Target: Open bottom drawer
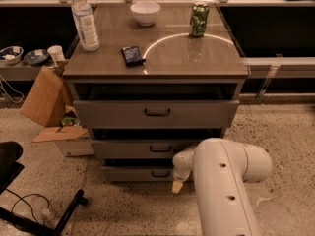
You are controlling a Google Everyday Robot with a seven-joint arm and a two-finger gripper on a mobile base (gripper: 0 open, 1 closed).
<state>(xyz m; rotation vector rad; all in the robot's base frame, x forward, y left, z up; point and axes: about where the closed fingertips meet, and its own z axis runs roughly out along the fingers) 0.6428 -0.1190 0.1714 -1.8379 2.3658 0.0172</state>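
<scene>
Gripper low beside the bottom drawer's front

The bottom drawer [129, 174] sat lowest in the grey cabinet [236, 90], under the middle drawer [133, 149] and the tall top drawer [108, 113], with a dark gap showing above its front and its small dark handle [160, 173] near the middle. The gripper [176, 186] hung down close to the floor at the right end of that drawer front, just right of the handle, on the end of the thick white arm [224, 181]; whether it was open or closed could not be told. On the cabinet top stood a water bottle [84, 19], a white bowl [145, 12], a green can [199, 19] and a small dark packet [132, 55]. A cardboard box [47, 98] leaned at the cabinet's left side.
</scene>
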